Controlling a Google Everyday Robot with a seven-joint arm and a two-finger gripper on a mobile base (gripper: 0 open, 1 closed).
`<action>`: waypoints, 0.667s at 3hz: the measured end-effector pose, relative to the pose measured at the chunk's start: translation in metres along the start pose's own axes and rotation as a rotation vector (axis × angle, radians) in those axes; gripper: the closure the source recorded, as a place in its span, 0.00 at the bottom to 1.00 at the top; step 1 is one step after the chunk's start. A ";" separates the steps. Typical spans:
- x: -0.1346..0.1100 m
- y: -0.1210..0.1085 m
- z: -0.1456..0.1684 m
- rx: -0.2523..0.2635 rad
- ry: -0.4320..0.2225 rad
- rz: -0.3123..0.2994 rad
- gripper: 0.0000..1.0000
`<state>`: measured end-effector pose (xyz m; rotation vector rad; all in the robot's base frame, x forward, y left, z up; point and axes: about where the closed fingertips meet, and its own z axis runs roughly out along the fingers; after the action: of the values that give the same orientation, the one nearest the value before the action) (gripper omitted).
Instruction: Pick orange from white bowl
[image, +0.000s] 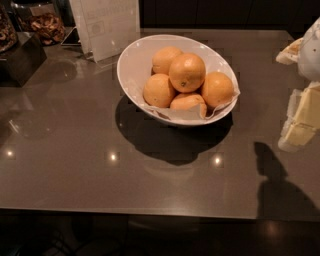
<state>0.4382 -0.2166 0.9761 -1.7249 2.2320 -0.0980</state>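
Observation:
The white bowl (131, 60) stands on the grey-brown counter, tilted with its high rim to the back left, and a thin paper liner shows at its front right. Several oranges lie in it. The orange (186, 71) sits on top of the pile in the middle, the largest one, with a small dark speck low on its skin. The others lie around and under it. My gripper (301, 120), white and pale yellow, hangs at the right edge of the view, to the right of the bowl, apart from it and above the counter.
A white paper sign (107, 25) stands just behind the bowl to the left. Glass jars of dried snacks (42, 22) and a dark box (20, 57) sit at the back left. The counter's front edge (150, 210) runs across the bottom. The arm's shadow (272, 172) lies front right.

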 end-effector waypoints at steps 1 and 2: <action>-0.006 -0.008 0.000 0.004 -0.012 -0.010 0.00; -0.019 -0.026 0.008 -0.023 -0.046 -0.036 0.00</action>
<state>0.4689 -0.2046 0.9793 -1.7616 2.1780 -0.0400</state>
